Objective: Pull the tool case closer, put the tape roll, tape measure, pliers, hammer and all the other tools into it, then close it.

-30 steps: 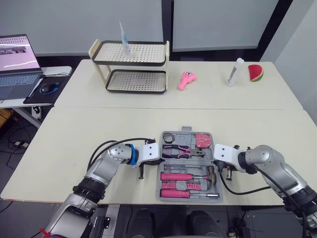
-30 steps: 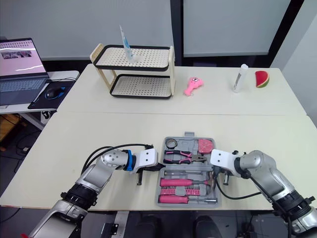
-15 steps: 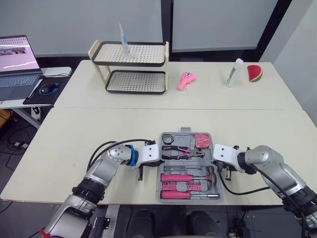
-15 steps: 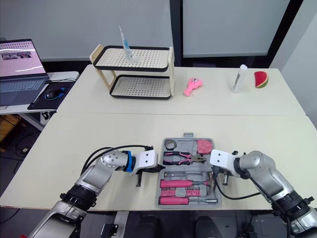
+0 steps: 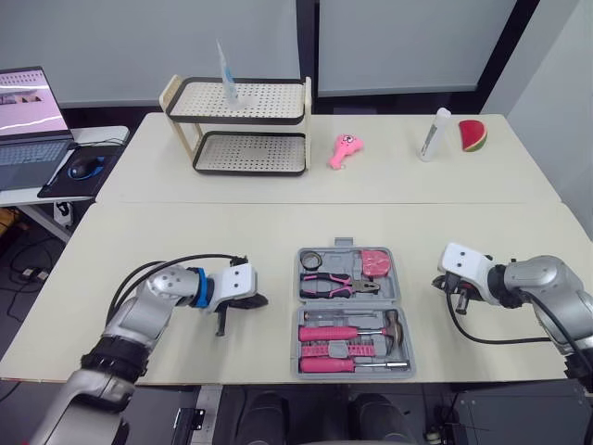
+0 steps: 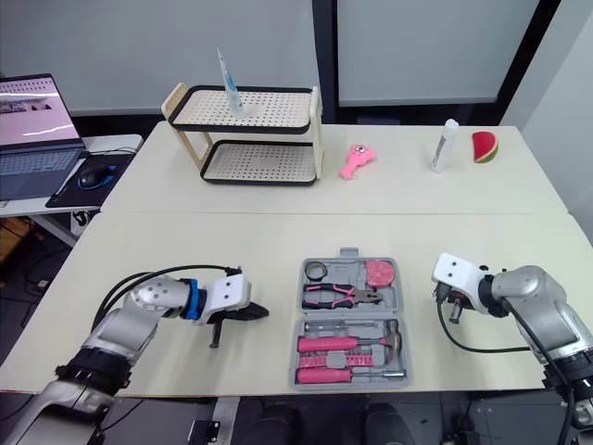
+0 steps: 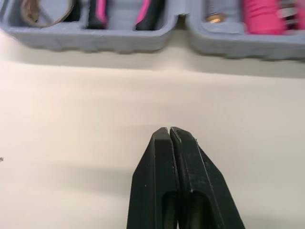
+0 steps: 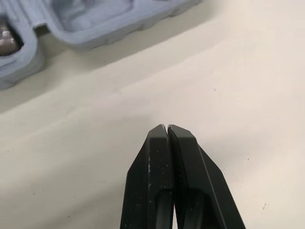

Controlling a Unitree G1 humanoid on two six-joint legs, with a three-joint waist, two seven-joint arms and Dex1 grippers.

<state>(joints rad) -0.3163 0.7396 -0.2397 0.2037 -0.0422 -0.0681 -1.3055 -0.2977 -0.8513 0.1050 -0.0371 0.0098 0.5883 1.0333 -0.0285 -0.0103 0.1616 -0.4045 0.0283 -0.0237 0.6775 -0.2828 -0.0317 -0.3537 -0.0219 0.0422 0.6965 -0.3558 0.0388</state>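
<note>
Left gripper [image 7: 170,129], right gripper [image 8: 167,127], one case [image 5: 350,304]

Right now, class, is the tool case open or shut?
Open. The case lies spread flat, both halves facing up, with the pliers and hammer showing inside.

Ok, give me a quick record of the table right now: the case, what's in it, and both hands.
tool case: open, lying flat on the near table, between the two hands
in the case: tape roll, pliers, tape measure, hammer
left hand: shut, empty, apart from the case
right hand: shut, empty, apart from the case
far table: two-tier rack, pink toy, white bottle, watermelon slice
left to do: close the case
</note>
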